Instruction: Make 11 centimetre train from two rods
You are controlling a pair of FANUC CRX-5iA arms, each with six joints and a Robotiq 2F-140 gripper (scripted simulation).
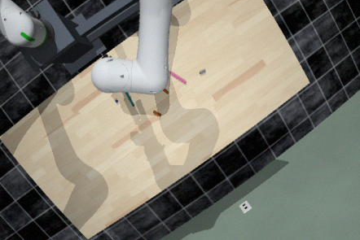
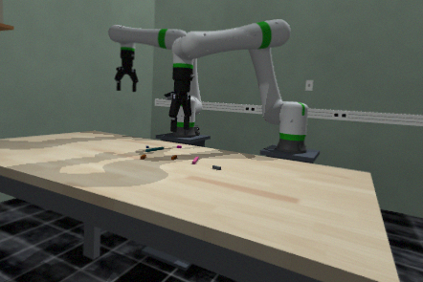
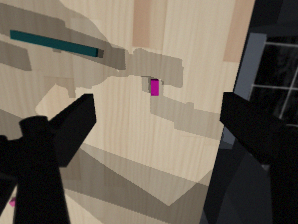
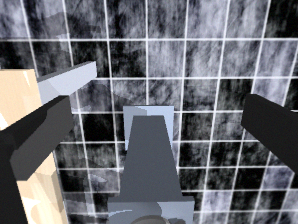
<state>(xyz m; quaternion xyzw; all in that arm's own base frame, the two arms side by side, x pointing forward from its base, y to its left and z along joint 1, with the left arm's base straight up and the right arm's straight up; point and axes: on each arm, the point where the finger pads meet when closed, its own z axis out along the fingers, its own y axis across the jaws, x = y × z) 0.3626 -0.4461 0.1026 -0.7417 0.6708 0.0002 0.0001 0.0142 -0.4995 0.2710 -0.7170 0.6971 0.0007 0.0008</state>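
Directly below the left gripper [image 2: 180, 127] [image 3: 158, 107], the magenta rod [image 2: 179, 146] [image 3: 155, 87] lies flat on the table [image 1: 244, 104] [image 2: 335, 194] [image 4: 17, 100]. The jaws of this gripper stand apart, with nothing between them. The turquoise rod [image 1: 129, 99] [image 2: 154, 149] [image 3: 55, 43] lies near the magenta rod, with one end directed towards it; the blue rod [image 1: 116, 101] [image 2: 147, 146] lies just beside the turquoise rod, separated by a gap. Farther out, one orange rod [image 1: 165, 91] [image 2: 174, 157] is partly covered by the left arm [image 1: 152, 31] [image 2: 230, 41] in the top view, and a second orange rod [image 1: 157, 113] [image 2: 144, 157] lies apart from it. The pink rod [image 1: 178, 77] [image 2: 195, 161] lies beyond the first orange rod, its end at the arm's outline from above, followed by the grey rod [image 1: 203, 72] [image 2: 216, 167]. No two visible rods form a train. The left arm obstructs the top view of the magenta rod. Well apart, the right gripper [image 2: 126, 88] [image 4: 157, 110] hangs with its jaws open and empty; its wrist view shows the table edge, the tiled floor [image 4: 210, 65] and a dark grey beam [image 4: 150, 160] between its fingers in the background.
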